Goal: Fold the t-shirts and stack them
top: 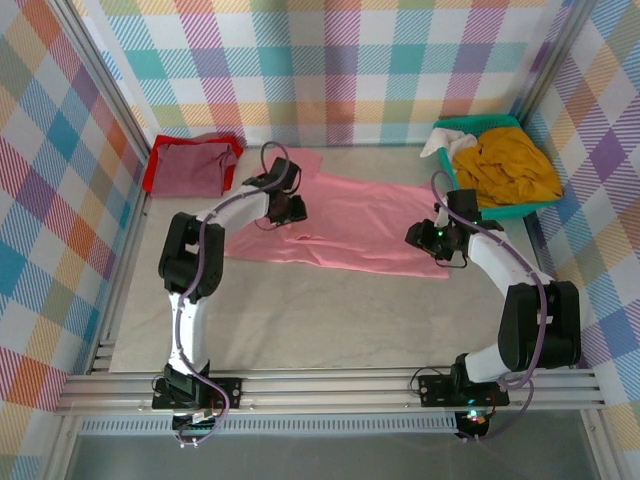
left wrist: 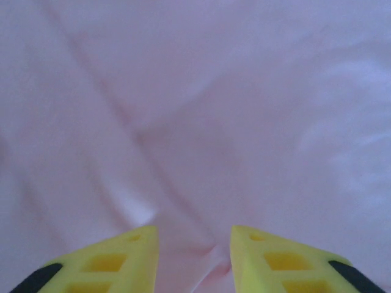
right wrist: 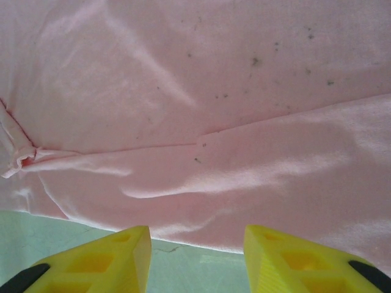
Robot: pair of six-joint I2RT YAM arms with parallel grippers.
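A salmon-pink t-shirt (top: 350, 225) lies spread across the middle of the table, creased. My left gripper (top: 294, 209) hangs low over its left part. In the left wrist view that gripper (left wrist: 194, 235) is open, yellow fingers (left wrist: 137, 253) apart, with a small pucker of pink cloth (left wrist: 211, 256) between them, not pinched. My right gripper (top: 420, 237) is at the shirt's right side. In the right wrist view it (right wrist: 197, 235) is open just above the shirt's hem (right wrist: 201, 241), with bare table between the fingers. Folded maroon and red t-shirts (top: 192, 166) lie at the back left.
A teal basket (top: 500, 212) stands at the back right holding a mustard-yellow t-shirt (top: 510, 165) and a bit of white cloth (top: 440, 142). Checked walls close in the left, back and right sides. The grey table (top: 320, 320) runs bare to the front rail.
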